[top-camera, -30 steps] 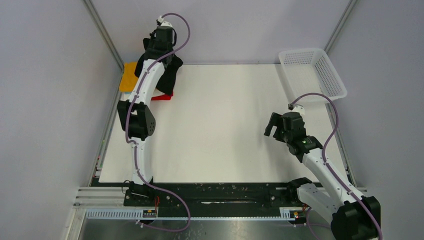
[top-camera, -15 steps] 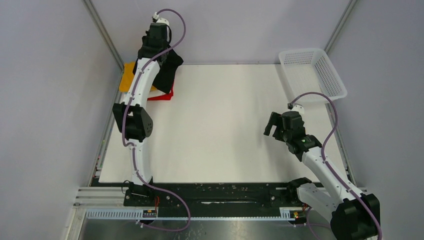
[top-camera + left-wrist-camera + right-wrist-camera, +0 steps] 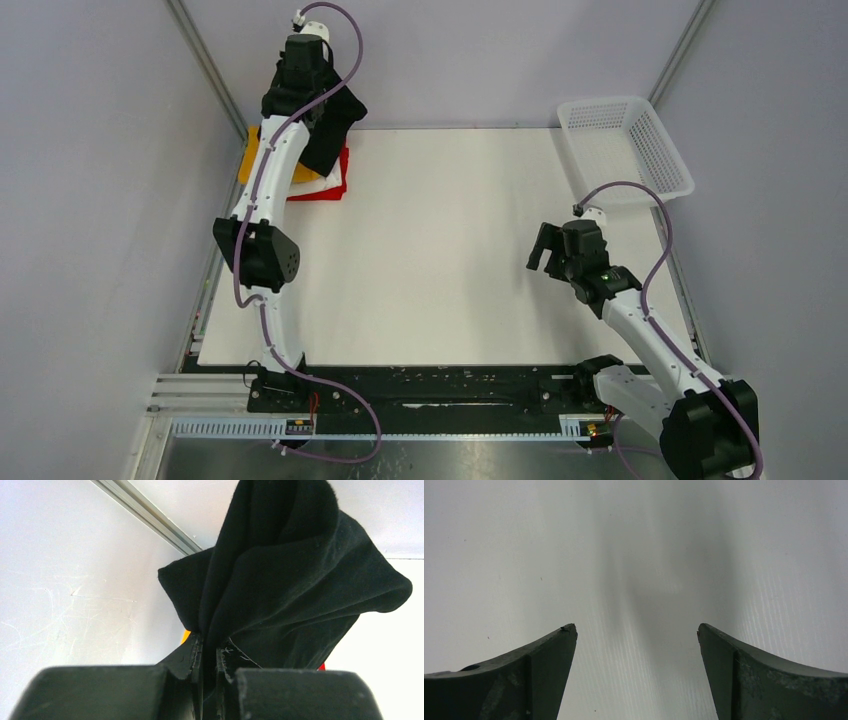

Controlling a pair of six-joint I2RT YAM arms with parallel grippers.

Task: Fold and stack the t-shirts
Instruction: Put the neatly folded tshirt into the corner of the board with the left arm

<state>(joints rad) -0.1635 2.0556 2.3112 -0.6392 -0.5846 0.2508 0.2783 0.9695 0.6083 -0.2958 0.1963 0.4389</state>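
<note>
The left wrist view gives what the overhead cannot: the left gripper (image 3: 209, 647) is pinched nearly shut on a bunched fold of the black t-shirt (image 3: 290, 570). The matte, soft knit rises from the narrow slit between the dark fingers and spreads into rounded, drooping lobes across the upper right of the frame. Slivers of orange and red peek out under its edges.

The overhead view places this in the upper left of the frame. There the black cloth hangs off the raised arm above a folded stack at the upper left corner of the tabletop (image 3: 450, 250): an orange-yellow shirt (image 3: 250, 160), a white shirt (image 3: 320, 181) and a red shirt (image 3: 335, 193) beneath it. A white plastic mesh basket (image 3: 625, 145) sits at the upper right.

The right gripper (image 3: 636, 635), lower right in the overhead view, stands wide with nothing between its wedge-shaped fingers, only finely ribbed white tabletop below.
</note>
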